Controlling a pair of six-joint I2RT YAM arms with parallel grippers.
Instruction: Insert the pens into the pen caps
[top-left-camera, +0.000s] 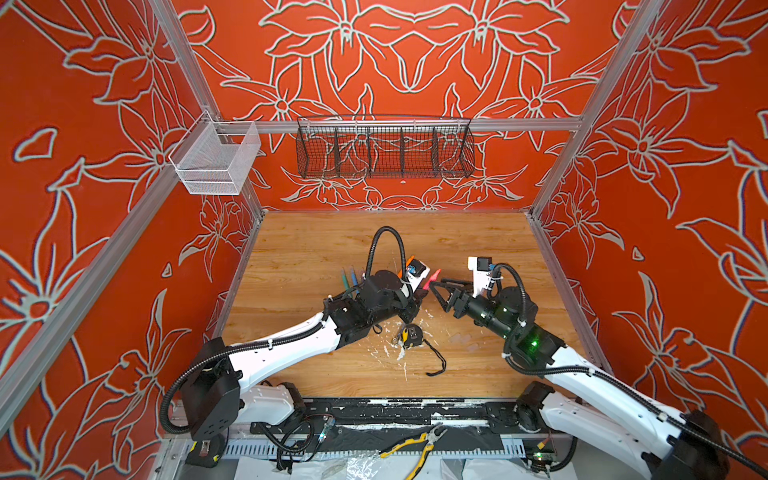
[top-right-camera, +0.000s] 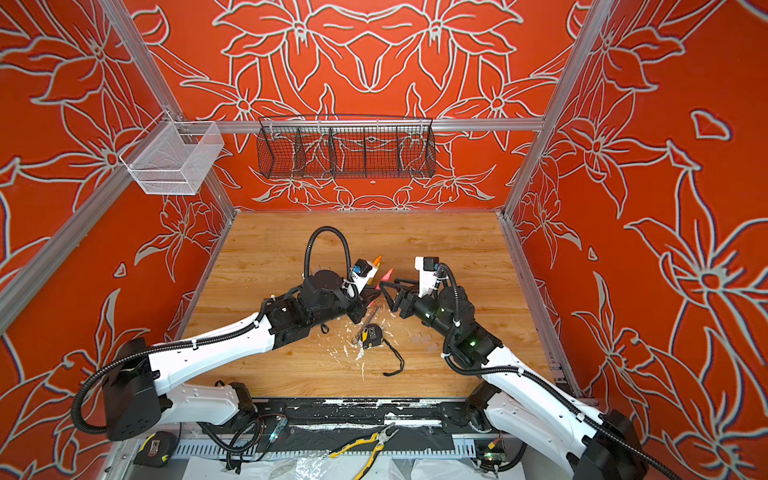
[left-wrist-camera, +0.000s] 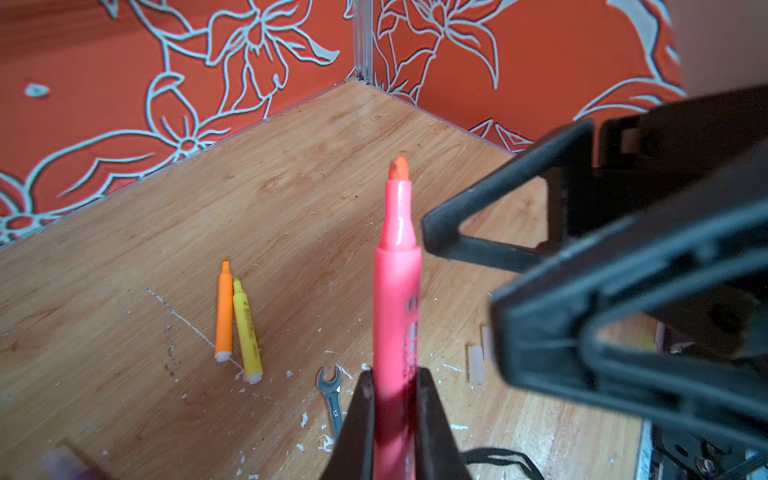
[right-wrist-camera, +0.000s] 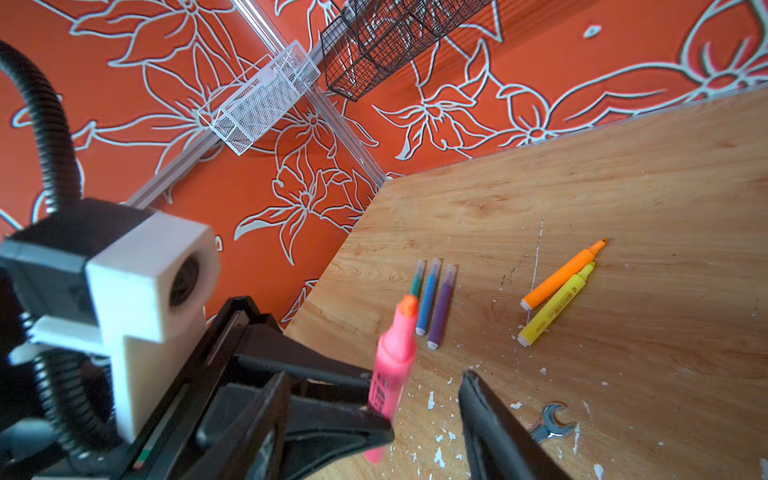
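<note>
We judge the pink pen (left-wrist-camera: 397, 299) light, stiff, slick.
Left tool (left-wrist-camera: 397, 388) clamps its barrel; right tool (right-wrist-camera: 428, 403) gapes at three o'clock.

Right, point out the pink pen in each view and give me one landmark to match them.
In a top view: pink pen over the table, slightly right of picture centre.
In a top view: centred across, just below the middle.
Left wrist: close up, clamped in the left gripper.
Right wrist: foreground, before the green pen.
Shared landmark: orange pen.
</note>
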